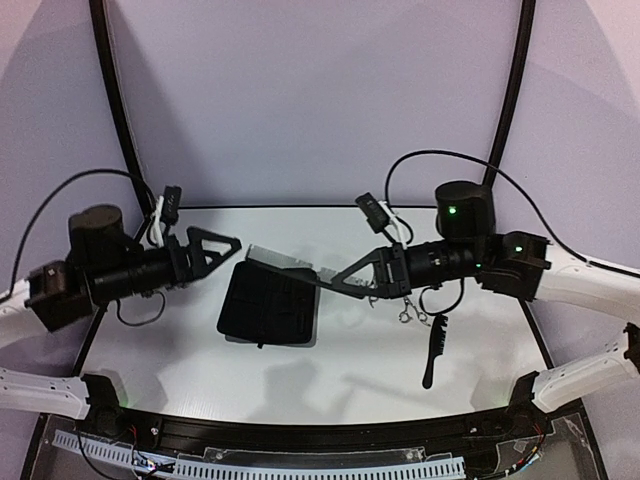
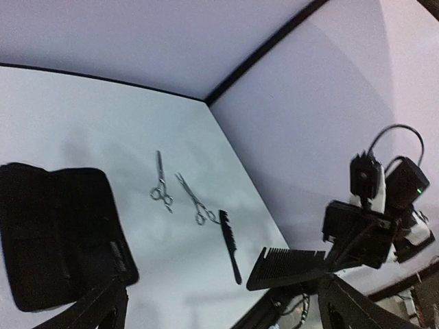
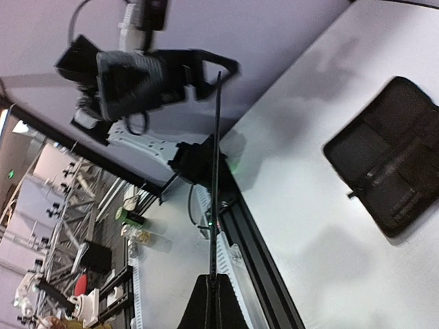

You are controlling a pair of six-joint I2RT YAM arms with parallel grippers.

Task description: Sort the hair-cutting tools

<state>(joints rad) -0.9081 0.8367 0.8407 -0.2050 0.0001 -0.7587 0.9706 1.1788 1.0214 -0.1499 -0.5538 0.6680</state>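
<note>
1. The right tool (image 1: 345, 282) is clamped on a black comb (image 2: 288, 264), held in the air over the 1 o'clock edge of the open zip case (image 1: 270, 305).
2. The left tool (image 1: 225, 248) gapes wide, holding nothing, at the case's 10 o'clock.
3. The silver scissors (image 2: 161, 184) and the second scissors (image 2: 197, 202) lie side by side on the worktop (image 1: 160, 350), at the case's 3 o'clock. The second comb (image 1: 433, 350) lies just beside them, at 4 o'clock.

scissors (image 2: 162, 185): silver metal, glossy
comb (image 2: 285, 266): black plastic, matt
case (image 2: 55, 233): black cloth, matt
worktop (image 2: 82, 116): white, smooth, slight sheen
</note>
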